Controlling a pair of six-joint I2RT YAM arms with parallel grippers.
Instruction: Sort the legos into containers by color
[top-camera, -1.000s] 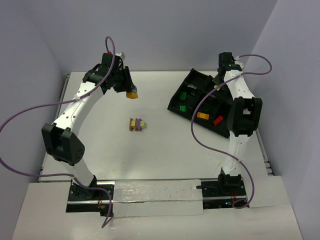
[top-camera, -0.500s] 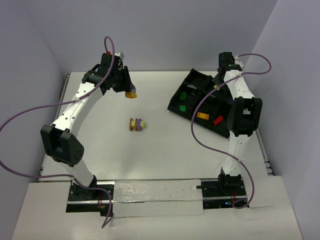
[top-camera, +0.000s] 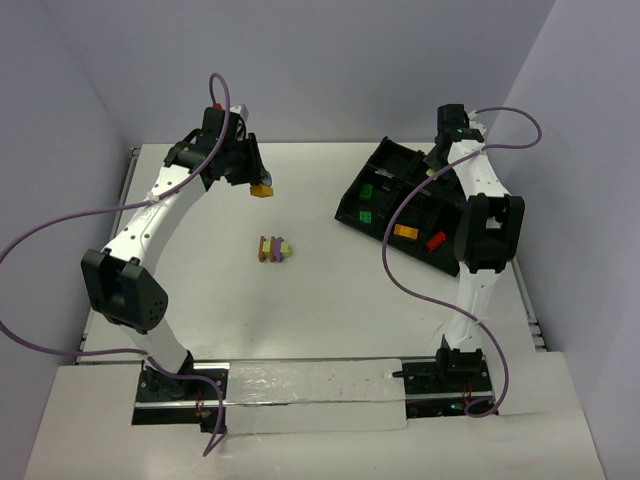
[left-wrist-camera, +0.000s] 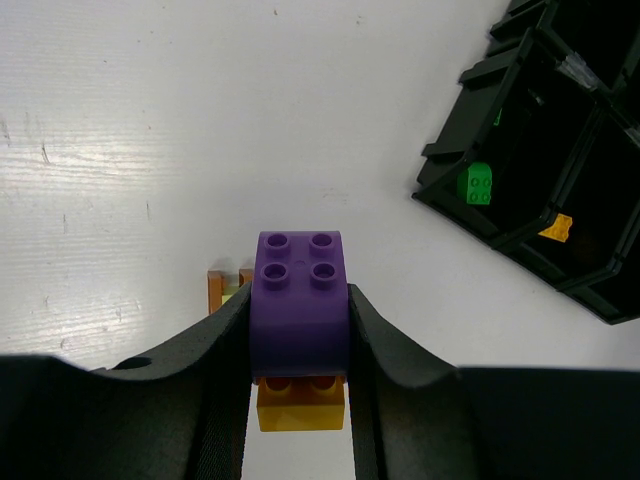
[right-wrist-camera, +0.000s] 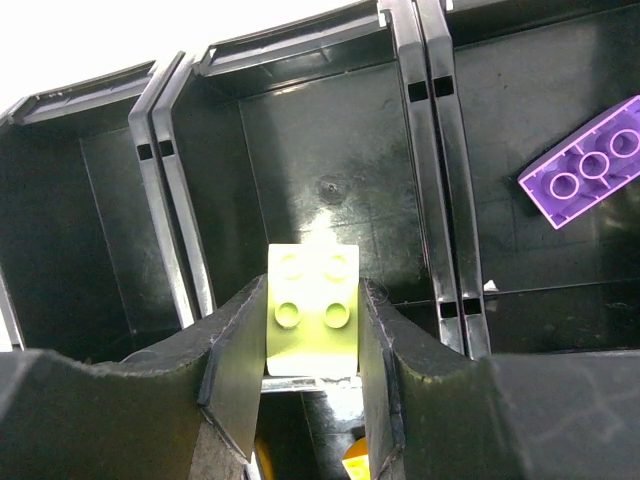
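My left gripper (left-wrist-camera: 299, 302) is shut on a purple brick (left-wrist-camera: 300, 285) with an orange-yellow brick (left-wrist-camera: 300, 408) stuck under it, held above the white table at the back left (top-camera: 258, 183). Below it a small cluster of legos (top-camera: 273, 249) in orange, purple and yellow-green lies mid-table. My right gripper (right-wrist-camera: 312, 300) is shut on a yellow-green brick (right-wrist-camera: 312, 320) and hangs over a compartment of the black tray (right-wrist-camera: 440, 200). The neighbouring compartment on the right holds a flat purple brick (right-wrist-camera: 590, 165).
The black divided tray (top-camera: 350, 200) sits tilted at the back right. It holds two green bricks (top-camera: 366, 190), an orange one (top-camera: 406, 230) and a red one (top-camera: 436, 240). Purple cables loop off both arms. Walls close in the table at the back and both sides.
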